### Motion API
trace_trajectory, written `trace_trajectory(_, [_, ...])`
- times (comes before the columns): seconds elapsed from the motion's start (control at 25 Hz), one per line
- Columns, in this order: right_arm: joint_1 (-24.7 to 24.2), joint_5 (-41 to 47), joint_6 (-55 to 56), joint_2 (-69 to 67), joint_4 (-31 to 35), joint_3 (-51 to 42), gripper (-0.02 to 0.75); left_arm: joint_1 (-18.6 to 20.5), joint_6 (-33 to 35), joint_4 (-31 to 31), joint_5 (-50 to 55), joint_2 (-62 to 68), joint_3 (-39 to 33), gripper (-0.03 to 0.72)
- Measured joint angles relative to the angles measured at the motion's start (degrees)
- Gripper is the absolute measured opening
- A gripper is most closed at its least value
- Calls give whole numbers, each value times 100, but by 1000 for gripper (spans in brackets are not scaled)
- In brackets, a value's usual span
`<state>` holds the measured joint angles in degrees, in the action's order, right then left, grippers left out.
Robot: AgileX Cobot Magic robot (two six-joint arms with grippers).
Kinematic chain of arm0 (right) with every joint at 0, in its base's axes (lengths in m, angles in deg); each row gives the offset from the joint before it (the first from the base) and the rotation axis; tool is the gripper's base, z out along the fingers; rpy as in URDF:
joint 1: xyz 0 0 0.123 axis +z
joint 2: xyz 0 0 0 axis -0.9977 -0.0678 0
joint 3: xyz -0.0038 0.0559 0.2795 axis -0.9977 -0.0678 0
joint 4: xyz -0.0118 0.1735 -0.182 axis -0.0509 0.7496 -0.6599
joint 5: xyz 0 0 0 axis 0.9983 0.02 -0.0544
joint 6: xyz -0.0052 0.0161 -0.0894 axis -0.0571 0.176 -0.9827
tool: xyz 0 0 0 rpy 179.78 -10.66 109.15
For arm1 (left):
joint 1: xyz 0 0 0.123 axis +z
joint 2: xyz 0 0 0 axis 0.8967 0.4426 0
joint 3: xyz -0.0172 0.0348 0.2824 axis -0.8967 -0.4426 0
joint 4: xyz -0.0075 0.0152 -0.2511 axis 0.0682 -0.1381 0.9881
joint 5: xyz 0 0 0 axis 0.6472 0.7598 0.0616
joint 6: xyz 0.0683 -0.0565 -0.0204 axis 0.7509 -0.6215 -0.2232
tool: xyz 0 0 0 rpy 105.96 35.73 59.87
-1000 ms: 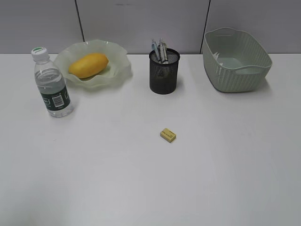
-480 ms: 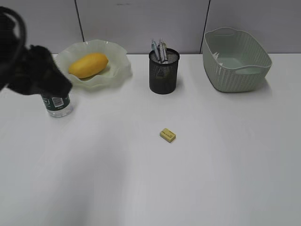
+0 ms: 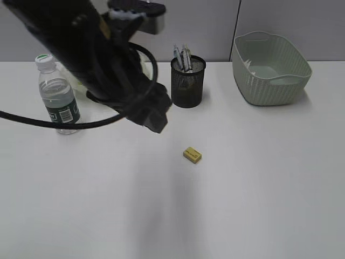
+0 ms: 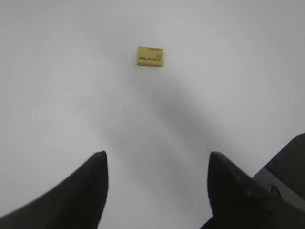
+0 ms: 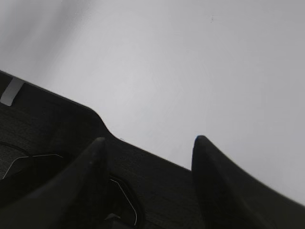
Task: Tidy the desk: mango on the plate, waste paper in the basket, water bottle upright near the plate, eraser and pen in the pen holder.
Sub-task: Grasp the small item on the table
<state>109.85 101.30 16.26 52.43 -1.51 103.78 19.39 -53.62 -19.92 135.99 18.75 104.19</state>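
One small yellow rectangular eraser point(image 4: 150, 56) lies alone on the plain white desk point(image 3: 259, 183), ahead of my left gripper point(image 4: 157, 164) (jaws spread wide, holding nothing), its long side running across my approach, so I'd use this nearer arm.

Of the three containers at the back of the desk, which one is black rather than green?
The pen holder, the mesh cup between them; the basket is pale green, the plate hidden.

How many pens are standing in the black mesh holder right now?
3: the pens stand together at the back left of the black metal mesh pen holder, tips above its rim. Others could sit hidden lower inside.
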Motion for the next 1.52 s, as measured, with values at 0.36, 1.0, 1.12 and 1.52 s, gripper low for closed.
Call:
trace_trajectory(0.36, [0,0,0,0,0,0,445,-272,0,0,29,1410,1127,643])
trace_trajectory(1.0, [0,0,5,0,0,0,444,-272,-172,-464,1386,3596,3339,637])
trace_trajectory(1.12, [0,0,5,0,0,0,444,-272,-172,-470,1453,3863,3709,629])
trace_trajectory(1.52, [0,0,5,0,0,0,443,-272,-177,-482,1735,4601,4286,591])
